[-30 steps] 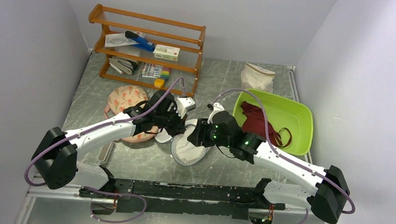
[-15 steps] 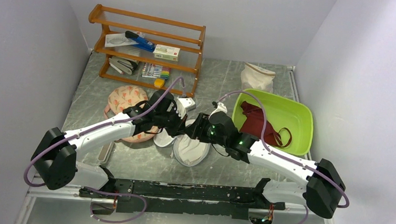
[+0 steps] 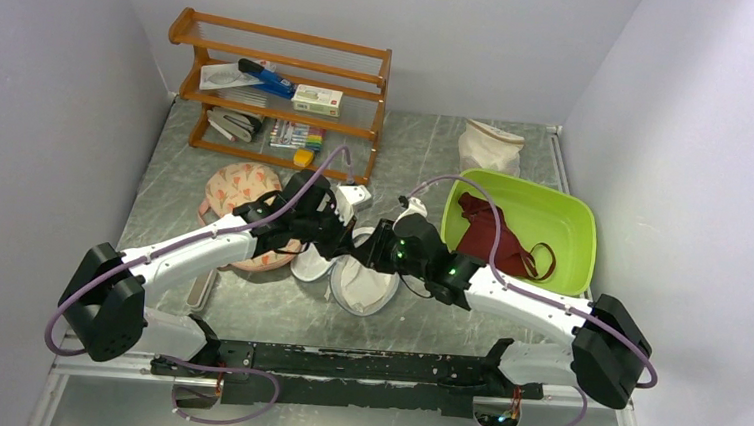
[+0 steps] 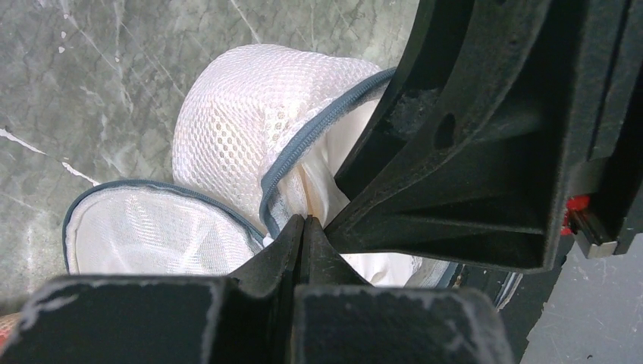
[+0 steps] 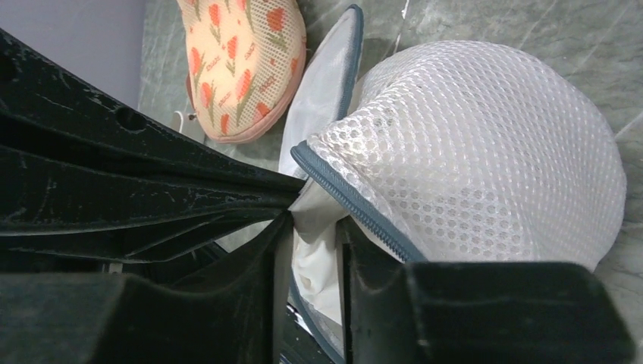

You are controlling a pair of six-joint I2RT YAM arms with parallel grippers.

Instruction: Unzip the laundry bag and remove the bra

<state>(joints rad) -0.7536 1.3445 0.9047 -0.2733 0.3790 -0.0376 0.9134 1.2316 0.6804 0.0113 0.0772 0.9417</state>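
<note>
Nearest you, the laundry bag (image 3: pixel 362 284) lies on the worktop (image 3: pixel 276 311) between the two arms. Its grey-edged halves are hinged apart, and from overhead the arms cover its far rim. Your left pincer (image 4: pixel 302 227) is pressed together on the bag's edge just under the zipper tape, though its own fingers hide exactly how much cloth they hold. Your right pincer (image 5: pixel 309 246) is closing on a fold of white lining that fills the narrow gap between its fingers, with the mesh dome bulging beside it. The two pincers meet nose to nose, so each blocks much of the other's wrist view, and the depth of the domed half stays hidden.

Left of the bag, a peach floral padded item (image 3: pixel 242 189) is partly covered by the left arm. To the right, the maroon bra (image 3: pixel 491 239) lies in a green basin (image 3: pixel 572 227), well apart from the bag, with the right arm's cable crossing it. Farthest back are a cream sack (image 3: pixel 491 146) and a wooden rack (image 3: pixel 282 86); on its shelves sit a blue-handled tool, a white box, a stapler, coloured markers and a small yellow block.
</note>
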